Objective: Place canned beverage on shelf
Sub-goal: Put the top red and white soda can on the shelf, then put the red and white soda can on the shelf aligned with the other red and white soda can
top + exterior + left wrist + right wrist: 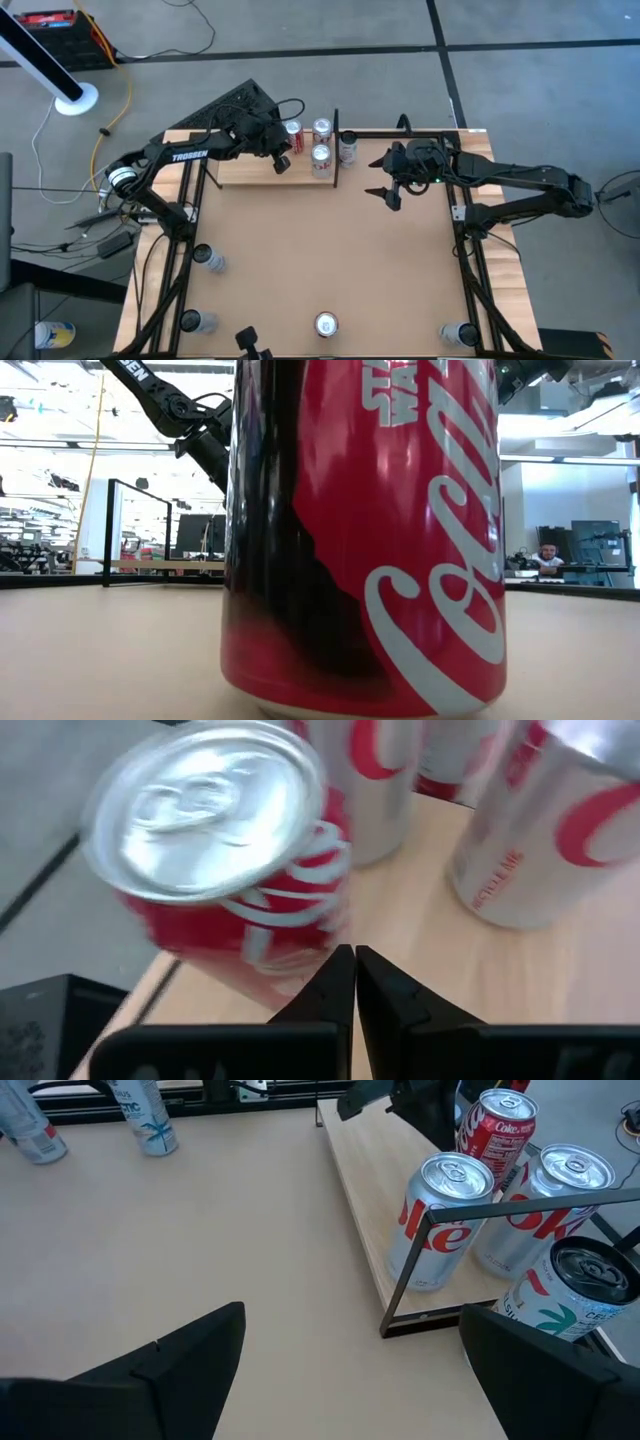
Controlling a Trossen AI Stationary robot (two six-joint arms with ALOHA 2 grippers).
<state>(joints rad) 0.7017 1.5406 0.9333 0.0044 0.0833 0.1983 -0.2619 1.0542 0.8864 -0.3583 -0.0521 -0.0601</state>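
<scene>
The shelf [250,172] is a pale wood board at the table's far left, with a thin black upright [335,150] at its right end. A red cola can [220,850] stands upright on the board near its far edge. Two silver cans [322,128] [320,157] stand upright beside it. My left gripper [281,162] is shut, with its tips at the red can's lower side. My right gripper [385,192] hangs open above the table, to the right of the upright, with nothing between its fingers. My left gripper's shut fingertips [343,960] lie against the lower side wall of the red can [300,965], coming slanting down from the table's left. The can stands upright, its silver top [205,805] level, its bottom on the board.
A silver can with green marks [580,1290] stands on the tabletop just right of the black upright. A red cola can [326,323] stands at the near edge, filling the low view. More cans [210,258] [190,320] [460,333] stand near the front corners. The table's middle is bare.
</scene>
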